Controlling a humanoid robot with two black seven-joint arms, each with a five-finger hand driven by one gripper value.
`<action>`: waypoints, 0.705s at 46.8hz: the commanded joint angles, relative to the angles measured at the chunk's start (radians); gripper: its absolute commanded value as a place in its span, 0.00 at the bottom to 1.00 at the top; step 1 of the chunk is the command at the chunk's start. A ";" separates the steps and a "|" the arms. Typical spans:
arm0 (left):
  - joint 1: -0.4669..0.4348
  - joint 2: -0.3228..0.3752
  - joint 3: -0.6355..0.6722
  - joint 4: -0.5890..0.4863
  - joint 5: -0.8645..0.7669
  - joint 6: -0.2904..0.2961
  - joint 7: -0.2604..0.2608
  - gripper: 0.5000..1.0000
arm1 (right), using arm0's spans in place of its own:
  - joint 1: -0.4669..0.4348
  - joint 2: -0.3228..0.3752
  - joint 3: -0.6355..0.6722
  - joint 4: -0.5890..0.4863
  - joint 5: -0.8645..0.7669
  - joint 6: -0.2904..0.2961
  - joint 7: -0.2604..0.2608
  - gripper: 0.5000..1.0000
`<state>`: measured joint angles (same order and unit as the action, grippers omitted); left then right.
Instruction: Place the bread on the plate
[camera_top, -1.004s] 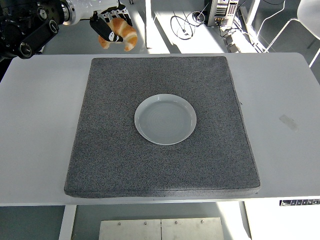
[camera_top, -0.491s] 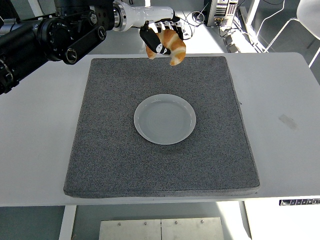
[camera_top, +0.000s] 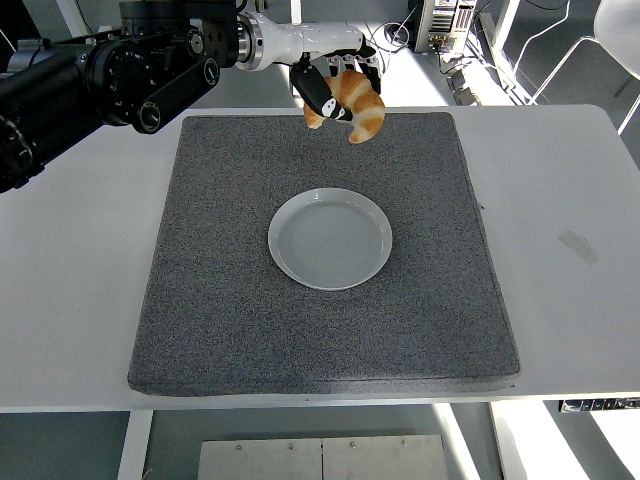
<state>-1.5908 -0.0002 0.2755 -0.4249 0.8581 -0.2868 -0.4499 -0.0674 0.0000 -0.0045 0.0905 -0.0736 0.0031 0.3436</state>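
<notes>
A golden croissant (camera_top: 356, 107) is held in my left hand (camera_top: 335, 92), whose black fingers are curled around it. The hand and croissant hang in the air above the far edge of the grey mat (camera_top: 230, 290), beyond the plate. The empty white plate (camera_top: 330, 238) sits at the middle of the mat. My left arm comes in from the upper left. My right arm is out of view.
The grey mat lies on the white table (camera_top: 70, 270). Cables, a computer case and chair legs show on the floor beyond the table's far edge. A small tape mark (camera_top: 577, 244) lies on the table at the right.
My left hand has carried the croissant to the right along the mat's far edge, from the far left corner to a spot beyond the plate, and slightly lower.
</notes>
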 joint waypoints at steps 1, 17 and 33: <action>0.006 0.000 0.004 -0.008 -0.001 0.000 -0.015 0.00 | 0.000 0.000 0.000 0.000 0.000 0.000 0.000 1.00; 0.044 0.000 0.140 -0.032 0.005 -0.060 -0.121 0.00 | 0.001 0.000 0.000 0.000 0.000 0.000 0.000 1.00; 0.173 0.000 0.155 -0.021 0.039 -0.039 -0.116 0.00 | 0.003 0.000 0.000 0.000 0.000 0.000 0.000 1.00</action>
<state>-1.4361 -0.0001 0.4296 -0.4514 0.8967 -0.3355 -0.5669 -0.0645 0.0000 -0.0058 0.0908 -0.0736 0.0031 0.3436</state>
